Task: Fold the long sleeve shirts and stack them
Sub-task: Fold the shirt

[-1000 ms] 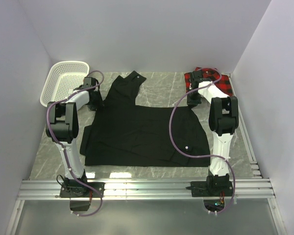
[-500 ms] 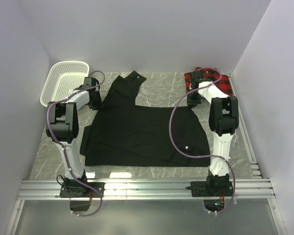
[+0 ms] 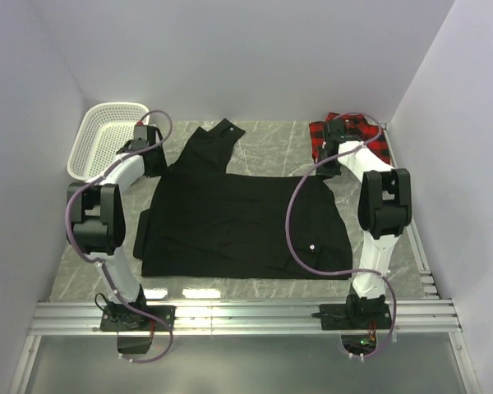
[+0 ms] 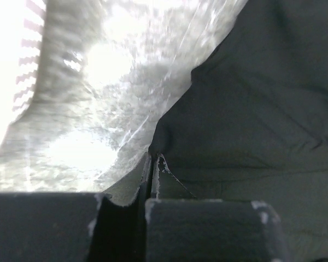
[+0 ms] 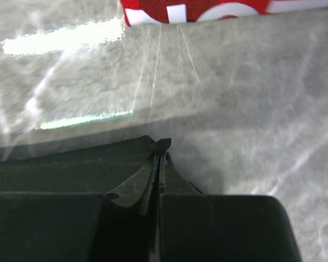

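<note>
A left arm of glossy white tubular shells (image 3: 125, 168) and a matching white-shelled right arm (image 3: 363, 156) are showing at either side of the top view. Each is carrying chunky black joint housings (image 3: 90, 222) between its white links. Thin purple cables (image 3: 287, 215) are trailing alongside both arms, a small white clip (image 3: 311, 246) sitting on the right one. Flat black base plates (image 3: 136, 316) are anchoring them at the lower frame, where a tiny red-orange light (image 3: 362, 342) is glowing. Along the bottom of the wrist views, the left gripper (image 4: 154, 159) and right gripper (image 5: 160, 155) are appearing as matt black blocks tapering to thin blades, with pale scuffs marking their corners.
</note>
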